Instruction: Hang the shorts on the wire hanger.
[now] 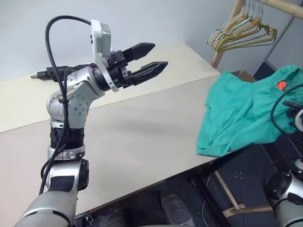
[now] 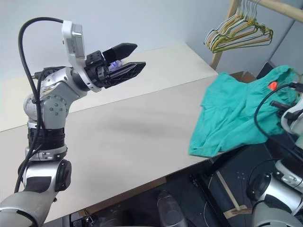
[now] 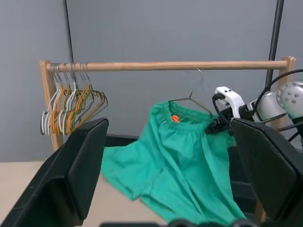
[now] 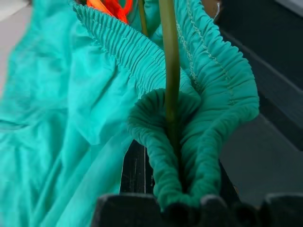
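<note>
- Our right jaws are pinched shut on the shorts' [image 4: 189,142] stretchy waistband and the wire hanger [image 4: 170,71] inside it.
- The shorts hang from that grip, their legs lying on the counter's [image 1: 142,137] edge.
- Our left jaws [image 1: 150,58] stand wide open, holding nothing, high above the counter, well apart from the shorts.

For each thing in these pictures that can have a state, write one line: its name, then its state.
Shorts: lifted at the waistband, legs trailing on the table's edge.
Wire hanger: inside the waistband, hook up near the wooden rail, not seen to be on it.
Left gripper: open, holding nothing.
Right gripper: shut on waistband and hanger wire.
Bunch of hangers: hanging on the rail.
</note>
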